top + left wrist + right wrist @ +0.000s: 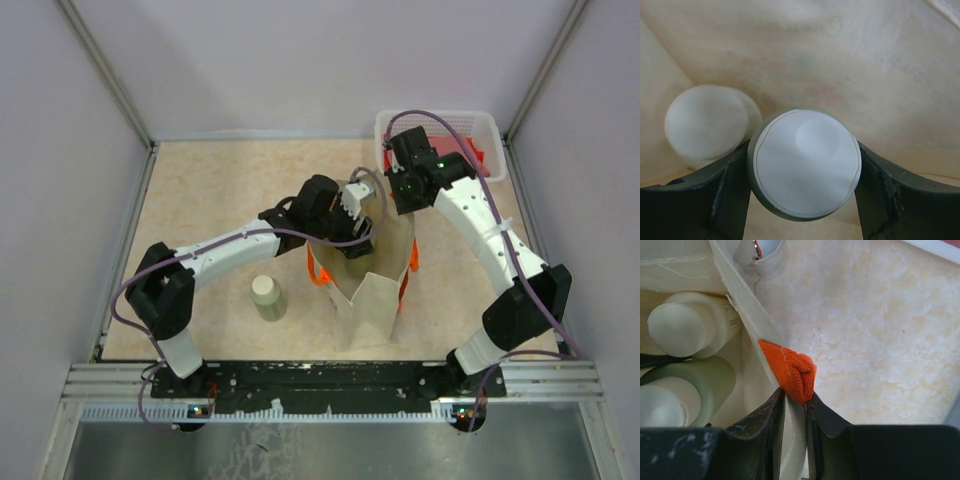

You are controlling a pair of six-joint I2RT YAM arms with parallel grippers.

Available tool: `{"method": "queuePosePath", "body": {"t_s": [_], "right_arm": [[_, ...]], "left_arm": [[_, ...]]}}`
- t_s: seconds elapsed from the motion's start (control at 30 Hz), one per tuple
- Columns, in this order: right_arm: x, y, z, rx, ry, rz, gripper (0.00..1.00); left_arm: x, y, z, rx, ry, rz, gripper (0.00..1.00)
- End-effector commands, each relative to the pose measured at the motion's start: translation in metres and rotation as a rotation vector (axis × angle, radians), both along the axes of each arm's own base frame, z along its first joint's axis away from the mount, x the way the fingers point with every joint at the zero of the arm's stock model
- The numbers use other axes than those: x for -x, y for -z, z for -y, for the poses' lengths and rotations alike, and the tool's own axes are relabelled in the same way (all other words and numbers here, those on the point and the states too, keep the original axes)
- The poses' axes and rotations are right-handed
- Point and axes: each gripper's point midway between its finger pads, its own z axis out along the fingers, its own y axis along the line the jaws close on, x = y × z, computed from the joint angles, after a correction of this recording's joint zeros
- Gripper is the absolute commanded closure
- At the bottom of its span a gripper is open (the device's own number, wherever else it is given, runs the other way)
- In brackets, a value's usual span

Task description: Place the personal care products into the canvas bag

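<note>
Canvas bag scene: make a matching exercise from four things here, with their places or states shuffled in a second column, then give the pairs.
Things
1. green bottle
2. cream bottle
3. lone bottle
4. orange handle

Places or states
A. pinched by the right claw
B. standing on the table, left of the canvas bag
C. held by the left claw, inside the bag
D. loose inside the bag, beside the held bottle

Pairs: 1-C, 2-D, 3-B, 4-A
</note>
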Motion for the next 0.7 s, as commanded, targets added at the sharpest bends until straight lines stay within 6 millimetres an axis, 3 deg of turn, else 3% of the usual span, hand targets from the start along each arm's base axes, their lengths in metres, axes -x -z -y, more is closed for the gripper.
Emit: {"method": "queuePosePath", "body": {"t_s": [0.0, 0.17, 0.33, 0.67], "right_arm": [[-0.005, 0.008, 0.003, 0.029, -0.003, -0.006, 0.78], [-0.006, 0.009, 0.003, 0.033, -0.006, -0.006, 0.78], [-0.006, 0.011, 0.003, 0.035, -0.007, -0.011, 0.78], [-0.008, 0.013, 0.003, 0.043, -0.008, -0.014, 0.78]], "left_arm": [[-0.019, -0.026, 0.018, 0.106, -0.018, 0.146, 1.0], [-0.027, -0.008, 0.014, 0.082, -0.067, 0.152, 1.0], [-0.032, -0.004, 0.013, 0.106, -0.111, 0.158, 1.0], [-0.04, -0.077, 0.018, 0.206, -0.111, 0.274, 1.0]]}}
